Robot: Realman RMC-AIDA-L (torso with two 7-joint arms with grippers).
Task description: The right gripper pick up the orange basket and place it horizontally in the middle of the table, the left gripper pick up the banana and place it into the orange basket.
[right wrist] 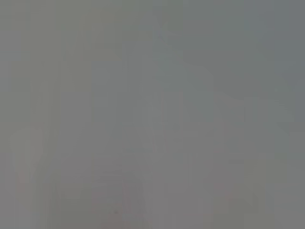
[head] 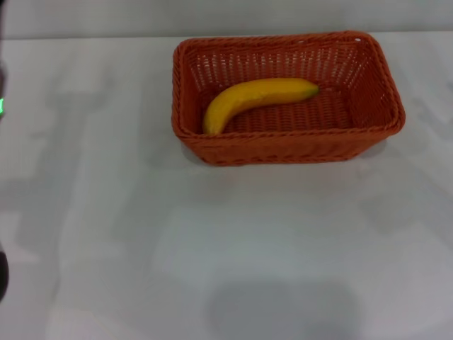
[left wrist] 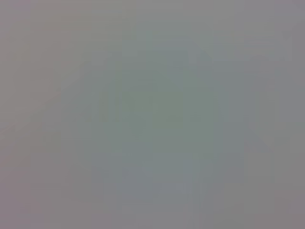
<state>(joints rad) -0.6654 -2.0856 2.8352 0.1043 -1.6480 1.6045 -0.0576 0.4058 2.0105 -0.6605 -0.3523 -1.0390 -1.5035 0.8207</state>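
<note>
The orange basket (head: 287, 142) lies lengthwise across the white table (head: 226, 241), at the far middle in the head view. The yellow banana (head: 255, 99) lies inside it on the basket floor, its dark tip pointing right. Nothing touches the basket or the banana. Only a thin sliver of my left arm, with its green light (head: 1, 106), shows at the left edge, far from the basket. My right gripper is out of view. Both wrist views show plain grey and none of the task's things.
The basket's shadow falls on the table beside it. A faint grey shadow (head: 283, 312) lies on the near part of the tabletop. The table's far edge runs just behind the basket.
</note>
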